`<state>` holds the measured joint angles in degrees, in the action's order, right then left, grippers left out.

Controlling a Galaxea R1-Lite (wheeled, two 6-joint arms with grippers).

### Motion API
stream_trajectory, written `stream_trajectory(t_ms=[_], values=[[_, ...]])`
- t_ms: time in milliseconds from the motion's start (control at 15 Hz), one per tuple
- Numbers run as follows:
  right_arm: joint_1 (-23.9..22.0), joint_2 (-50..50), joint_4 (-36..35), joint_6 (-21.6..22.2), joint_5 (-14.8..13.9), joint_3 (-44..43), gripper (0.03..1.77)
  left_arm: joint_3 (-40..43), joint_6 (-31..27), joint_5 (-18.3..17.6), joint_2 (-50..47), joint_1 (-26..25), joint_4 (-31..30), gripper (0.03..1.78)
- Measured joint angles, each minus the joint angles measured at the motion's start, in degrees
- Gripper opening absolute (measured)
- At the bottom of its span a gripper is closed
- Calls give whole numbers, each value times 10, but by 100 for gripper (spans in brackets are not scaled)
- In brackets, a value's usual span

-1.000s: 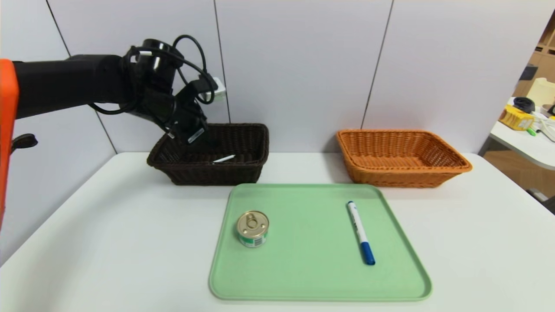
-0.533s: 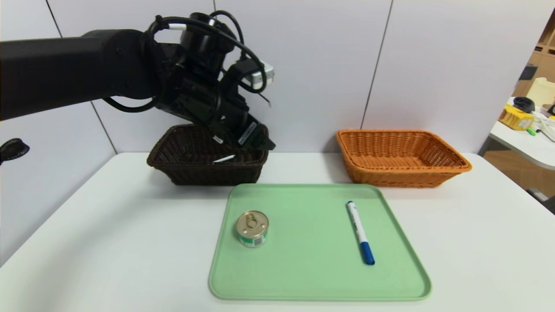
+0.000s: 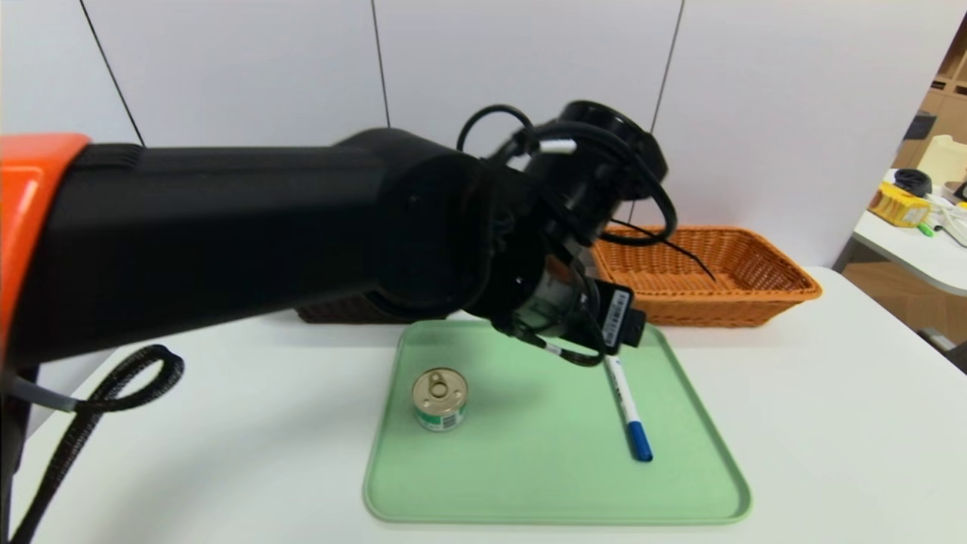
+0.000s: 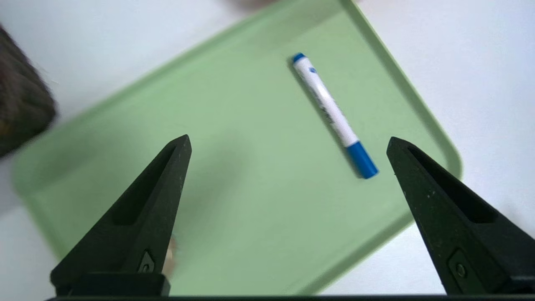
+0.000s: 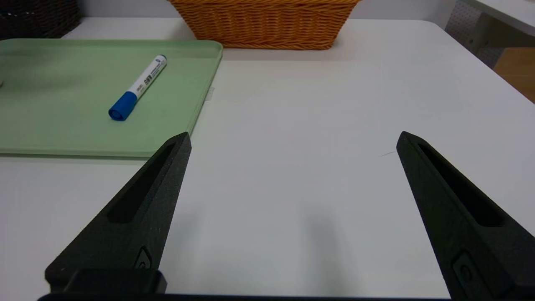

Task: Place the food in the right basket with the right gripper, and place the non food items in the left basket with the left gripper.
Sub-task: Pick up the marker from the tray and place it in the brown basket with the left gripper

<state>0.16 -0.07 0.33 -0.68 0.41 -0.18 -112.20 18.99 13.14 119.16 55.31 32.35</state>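
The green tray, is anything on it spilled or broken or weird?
No, nothing odd stands out. On the flat green tray, the round tin can stands upright with its gold pull-tab lid shut, and the white marker lies flat with its blue cap on.

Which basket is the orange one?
The orange one is the wicker basket at the back on the robot's right, behind the green tray; the other basket is dark brown and farther left.

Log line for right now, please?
left tool: open, above tray | marker: on tray | can: on tray | right tool: open, parked
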Motion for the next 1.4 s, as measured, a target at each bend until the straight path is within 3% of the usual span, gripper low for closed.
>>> stream_trajectory(t_ms=[267,467,800,1067,1400], values=[[0,0,0,0,0,0,170,0,105,50,54,39,0,167],[0,0,0,0,0,0,170,-3,130,102,90,50,-4,169],[0,0,0,0,0,0,170,-7,110,155,134,63,-48,169],[0,0,0,0,0,0,170,-8,73,162,148,69,-108,169],[0,0,0,0,0,0,170,-8,71,163,163,71,-109,169]])
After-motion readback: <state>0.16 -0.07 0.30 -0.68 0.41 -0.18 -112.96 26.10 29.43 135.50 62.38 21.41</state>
